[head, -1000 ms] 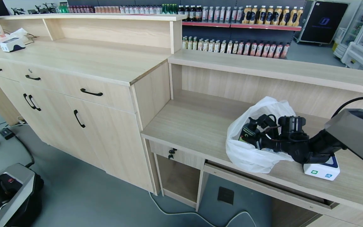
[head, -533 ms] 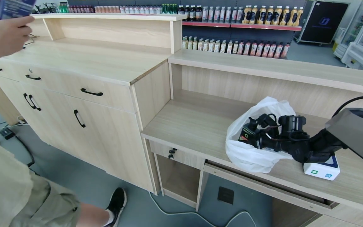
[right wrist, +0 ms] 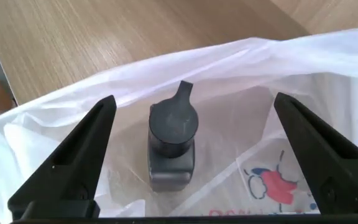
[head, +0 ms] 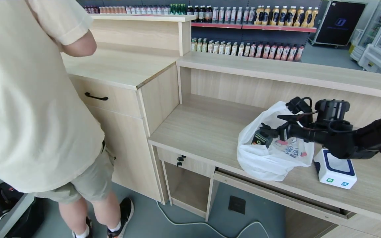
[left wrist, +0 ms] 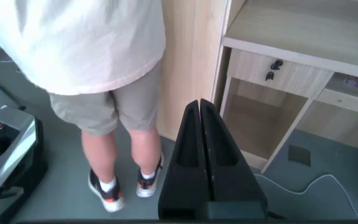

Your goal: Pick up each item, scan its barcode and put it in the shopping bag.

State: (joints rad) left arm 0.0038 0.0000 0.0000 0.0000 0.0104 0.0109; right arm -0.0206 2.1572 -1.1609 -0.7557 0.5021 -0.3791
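Observation:
A white plastic shopping bag (head: 270, 158) lies open on the lower wooden counter (head: 203, 129). Inside it lies a dark bottle-like item (right wrist: 173, 146) with a black cap, its label showing through the bag mouth (head: 260, 140). My right gripper (head: 271, 123) hangs open just above the bag mouth, its fingers (right wrist: 73, 168) spread either side of the item and holding nothing. The white and blue scanner box (head: 335, 168) sits beside the bag, under my right arm. My left gripper (left wrist: 201, 143) is shut and empty, well above the floor.
A person in a beige shirt (head: 35, 99) stands at the left against the tall cabinet (head: 124, 69), their legs (left wrist: 117, 155) well beyond my left gripper. A raised shelf (head: 276, 71) backs the counter. Drink shelves (head: 250, 29) fill the room behind.
My right gripper has risen out of the bag, leaving the dark item inside. A person has stepped in at the left, now covering the cabinet front.

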